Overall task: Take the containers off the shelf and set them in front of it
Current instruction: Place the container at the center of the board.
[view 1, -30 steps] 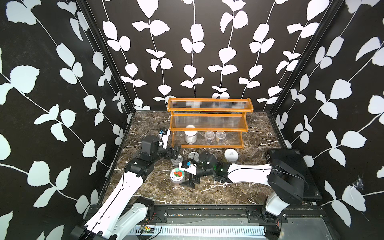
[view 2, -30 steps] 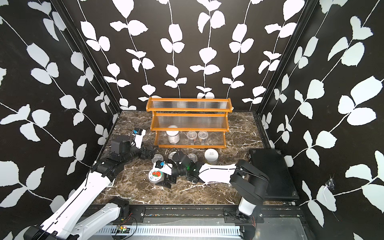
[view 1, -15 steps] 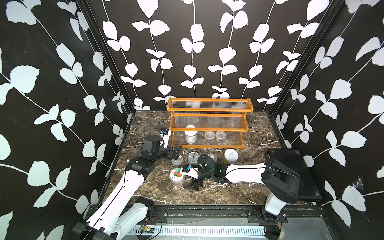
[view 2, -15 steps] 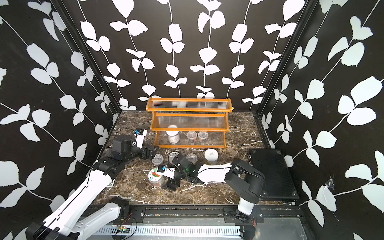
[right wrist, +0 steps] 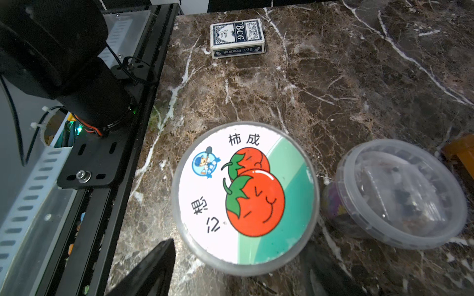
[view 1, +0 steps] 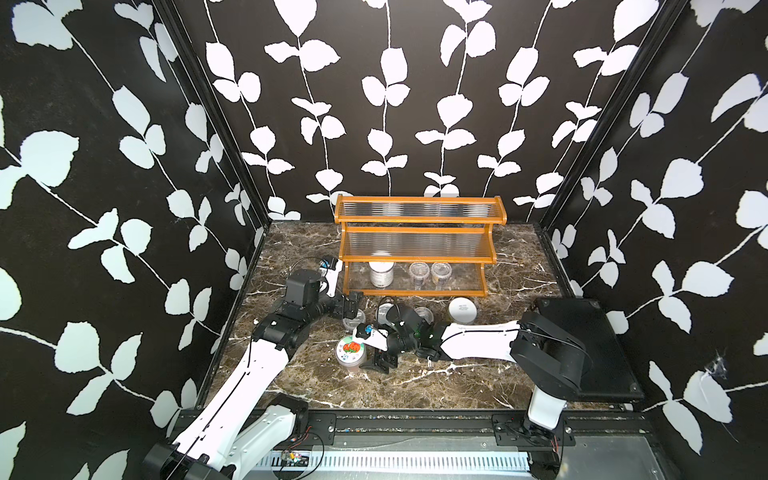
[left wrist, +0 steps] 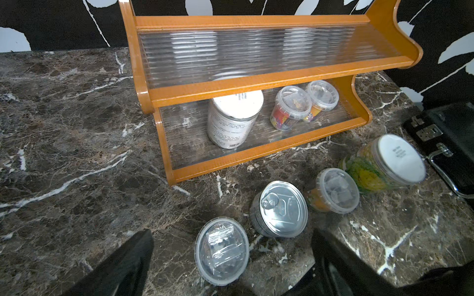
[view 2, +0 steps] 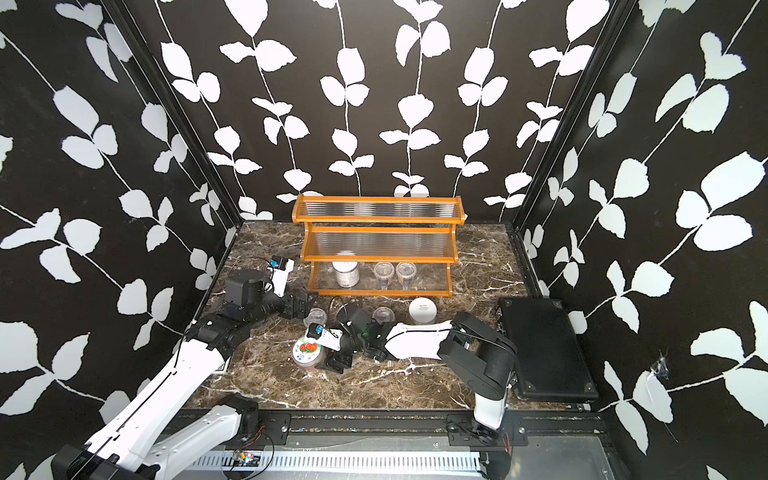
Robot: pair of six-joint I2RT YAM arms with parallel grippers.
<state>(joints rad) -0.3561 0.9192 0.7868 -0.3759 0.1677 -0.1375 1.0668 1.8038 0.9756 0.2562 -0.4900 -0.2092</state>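
Note:
The orange-brown shelf (view 1: 415, 227) (left wrist: 256, 82) stands at the back. Its bottom tier holds a white-lidded jar (view 1: 381, 272) (left wrist: 234, 120) and two small clear cups (view 1: 418, 272) (left wrist: 291, 107). In front of it, on the marble, stand a yellow-green jar (view 1: 462, 309) (left wrist: 384, 164), a silver tin (left wrist: 279, 208) and two more clear cups (left wrist: 221, 251) (left wrist: 336, 191). A jar with red fruit on its lid (view 1: 351, 351) (right wrist: 245, 197) stands alone nearer the front. My right gripper (view 1: 370, 350) (right wrist: 238, 243) is open, with this jar's near edge between its fingertips. My left gripper (view 1: 353, 303) (left wrist: 233, 232) is open above the nearest clear cup.
A black case (view 1: 582, 345) (left wrist: 448, 138) lies along the right side of the table. A blue-and-white card box (right wrist: 237, 37) lies near the left edge by the left arm's base. A clear tub (right wrist: 400, 194) stands close beside the red-fruit jar.
The right gripper has come down a little at the red-fruit jar, which stays standing on the table. Its jaws have narrowed somewhat. The left arm has barely moved.

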